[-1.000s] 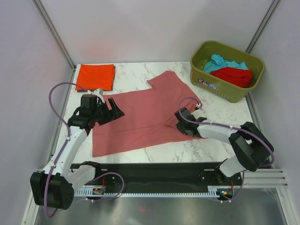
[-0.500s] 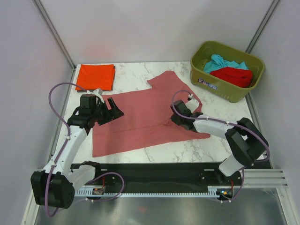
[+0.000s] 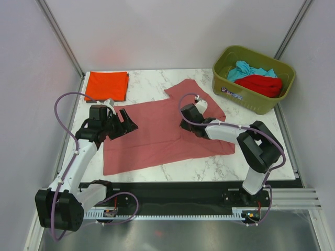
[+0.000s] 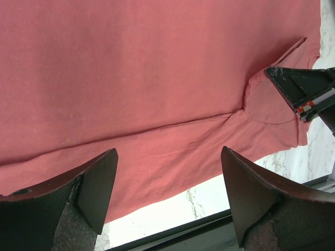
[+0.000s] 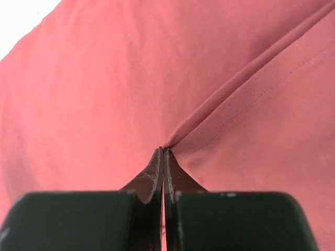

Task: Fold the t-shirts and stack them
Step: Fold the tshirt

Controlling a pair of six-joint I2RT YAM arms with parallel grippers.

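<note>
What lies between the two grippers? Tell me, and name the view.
Only the dusty pink t-shirt, spread flat, lies between the open left gripper and the right gripper, which pinches a fold of it. The top external view shows this.

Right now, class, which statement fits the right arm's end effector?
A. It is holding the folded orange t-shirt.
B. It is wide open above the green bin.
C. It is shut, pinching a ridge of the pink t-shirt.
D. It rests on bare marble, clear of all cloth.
C: in the right wrist view, the right end effector has its fingers pressed together at the point where the pink t-shirt puckers into a ridge.
</note>
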